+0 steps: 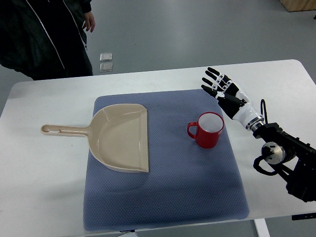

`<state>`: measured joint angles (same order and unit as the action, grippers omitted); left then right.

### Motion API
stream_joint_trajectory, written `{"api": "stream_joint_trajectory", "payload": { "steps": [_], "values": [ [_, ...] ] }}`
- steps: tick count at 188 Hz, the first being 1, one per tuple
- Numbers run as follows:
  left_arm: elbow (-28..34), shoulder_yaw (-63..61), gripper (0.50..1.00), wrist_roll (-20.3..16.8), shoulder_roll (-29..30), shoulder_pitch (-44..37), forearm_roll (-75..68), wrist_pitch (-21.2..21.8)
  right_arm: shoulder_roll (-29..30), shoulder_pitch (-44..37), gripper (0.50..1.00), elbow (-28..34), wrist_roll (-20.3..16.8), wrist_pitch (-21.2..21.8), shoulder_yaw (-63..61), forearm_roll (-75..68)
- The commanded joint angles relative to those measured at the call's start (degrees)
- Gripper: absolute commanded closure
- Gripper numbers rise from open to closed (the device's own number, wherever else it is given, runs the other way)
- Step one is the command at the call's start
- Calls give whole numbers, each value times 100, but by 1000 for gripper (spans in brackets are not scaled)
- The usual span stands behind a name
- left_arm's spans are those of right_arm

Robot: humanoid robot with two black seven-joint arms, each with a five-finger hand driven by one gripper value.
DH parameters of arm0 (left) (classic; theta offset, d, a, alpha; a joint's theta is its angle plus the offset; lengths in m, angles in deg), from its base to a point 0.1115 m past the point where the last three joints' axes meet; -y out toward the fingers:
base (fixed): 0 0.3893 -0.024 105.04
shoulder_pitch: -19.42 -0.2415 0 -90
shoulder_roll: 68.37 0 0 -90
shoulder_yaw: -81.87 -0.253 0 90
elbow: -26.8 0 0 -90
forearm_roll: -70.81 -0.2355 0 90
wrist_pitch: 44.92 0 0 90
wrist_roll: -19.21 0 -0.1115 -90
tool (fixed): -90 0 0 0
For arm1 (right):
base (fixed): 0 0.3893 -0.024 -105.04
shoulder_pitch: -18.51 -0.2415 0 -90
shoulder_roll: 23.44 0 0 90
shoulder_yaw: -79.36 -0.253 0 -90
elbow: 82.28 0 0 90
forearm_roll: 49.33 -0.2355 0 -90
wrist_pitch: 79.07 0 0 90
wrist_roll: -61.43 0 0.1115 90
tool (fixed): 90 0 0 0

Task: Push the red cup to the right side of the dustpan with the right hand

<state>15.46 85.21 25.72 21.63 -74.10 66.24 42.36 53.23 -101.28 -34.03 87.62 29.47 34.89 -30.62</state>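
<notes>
A red cup (208,130) with a white inside stands upright on the blue mat (163,187), its handle pointing left toward the dustpan. The beige dustpan (121,138) lies on the mat's left part, its handle reaching left over the white table. My right hand (222,90) hovers just up and right of the cup, fingers spread and pointing to the far left, holding nothing. A small gap separates it from the cup's rim. The left arm does not show.
The white table (44,182) carries the mat. A person in dark clothes (44,34) stands at the far left corner, one hand hanging. Two small square tiles (105,61) lie on the floor beyond the table.
</notes>
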Motion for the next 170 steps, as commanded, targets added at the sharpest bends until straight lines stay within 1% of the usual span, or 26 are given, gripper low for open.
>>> {"api": "stream_joint_trajectory", "payload": {
  "steps": [1, 33, 49, 95, 129, 170],
  "values": [
    [0, 0, 500, 0, 0, 0, 0, 0, -3, 0, 568, 0, 0, 0, 8, -8],
    [-9, 0, 500, 0, 0, 0, 0, 0, -3, -9, 568, 0, 0, 9, 8, -8],
    [-9, 0, 500, 0, 0, 0, 0, 0, -12, -9, 568, 0, 0, 97, 0, -8],
    [-9, 0, 500, 0, 0, 0, 0, 0, -118, 0, 568, 0, -9, 176, 0, -8],
    [-9, 0, 500, 0, 0, 0, 0, 0, -469, 61, 568, 9, 0, 475, 0, -8],
    [-88, 0, 500, 0, 0, 0, 0, 0, -1058, 255, 568, 229, 0, 853, 8, 1]
  ]
}}
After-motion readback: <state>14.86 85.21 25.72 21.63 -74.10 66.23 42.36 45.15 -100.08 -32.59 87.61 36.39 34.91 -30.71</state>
